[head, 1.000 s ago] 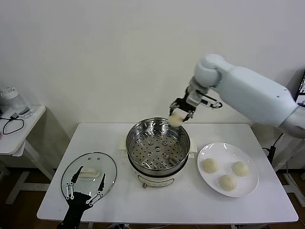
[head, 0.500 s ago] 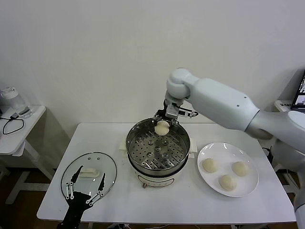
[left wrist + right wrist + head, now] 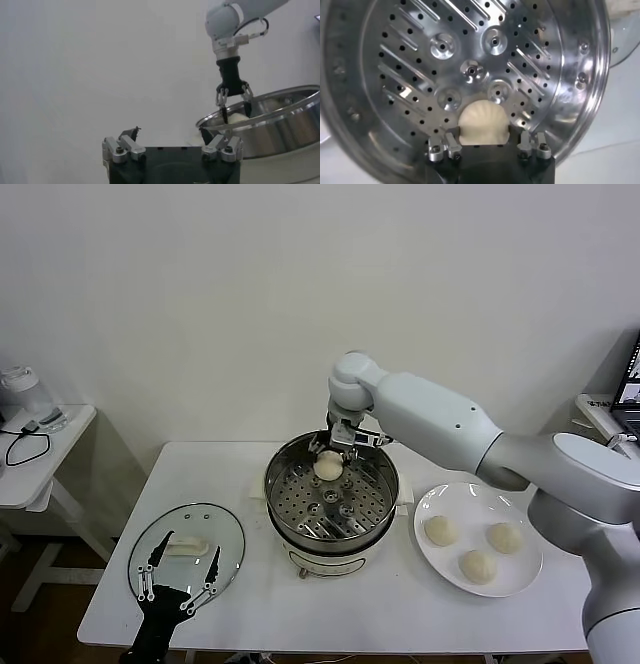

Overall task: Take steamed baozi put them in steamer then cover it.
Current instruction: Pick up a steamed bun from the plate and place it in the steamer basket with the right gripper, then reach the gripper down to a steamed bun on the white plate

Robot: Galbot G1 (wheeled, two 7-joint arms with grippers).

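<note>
Left gripper (image 3: pixel 180 584) is parked high at the table's near left corner, fingers spread and empty, hovering over the glass lid (image 3: pixel 186 547), presumably stationed there for the covering step. The steamer (image 3: pixel 332 496) stands at table centre, uncovered. Right gripper (image 3: pixel 332 452) reaches down inside its far rim with one baozi (image 3: pixel 328 467) between its fingers, low over the perforated tray; whether the fingers grip it or have let go cannot be told. Three baozi (image 3: pixel 479 565) wait on the white plate (image 3: pixel 525 573) at right, apart from each other.
</note>
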